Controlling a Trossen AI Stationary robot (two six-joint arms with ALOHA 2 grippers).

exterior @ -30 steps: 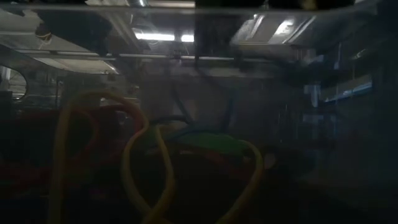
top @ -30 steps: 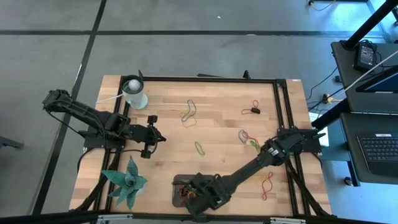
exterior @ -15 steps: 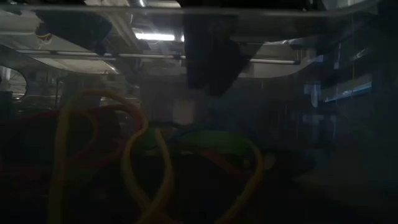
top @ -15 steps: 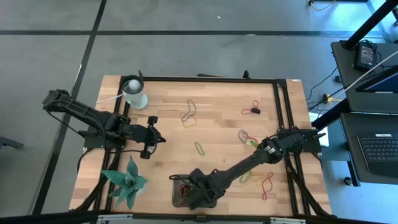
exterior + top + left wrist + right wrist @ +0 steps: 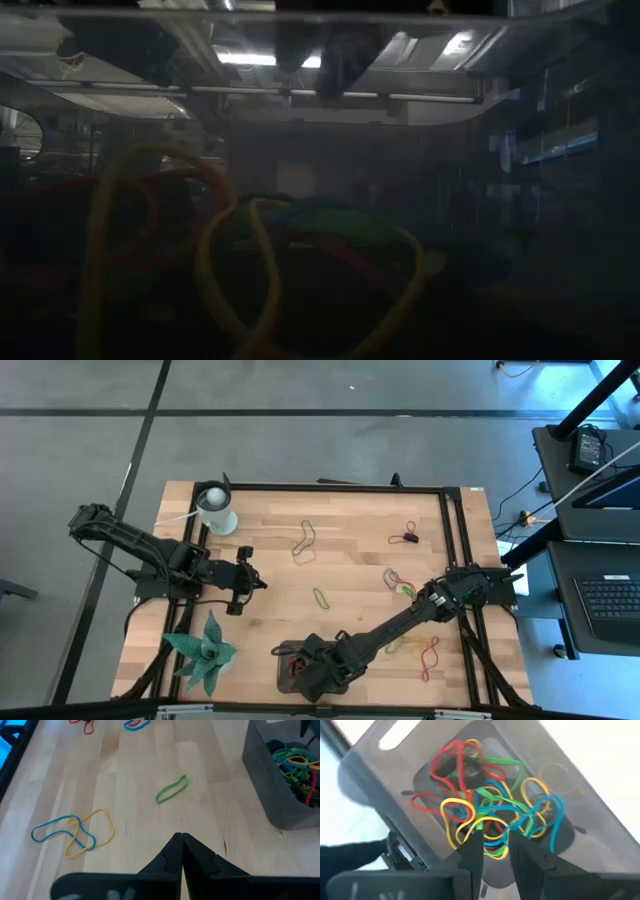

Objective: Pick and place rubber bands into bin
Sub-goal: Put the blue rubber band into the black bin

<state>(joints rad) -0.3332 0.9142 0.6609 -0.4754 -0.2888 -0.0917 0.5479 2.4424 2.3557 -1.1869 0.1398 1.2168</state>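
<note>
Two dark arms work one wooden bench (image 5: 350,510), each ending in a single claw: the left claw (image 5: 181,839) and the right claw (image 5: 492,834). One dark grey bin (image 5: 270,790) holds a tangle of rubber bands (image 5: 485,805) in four colours, red, yellow, green and blue, too knotted to count apart. At least seven loose bands lie on the boards: an intertwined pair (image 5: 304,541), one blue and one yellow; one green band (image 5: 321,598) alone; a red and dark pair (image 5: 405,536); a small cluster (image 5: 398,580) of uncertain number; and one red loop (image 5: 430,653). One white lamp (image 5: 216,510) and one teal plant (image 5: 203,652) complete the count.
</note>
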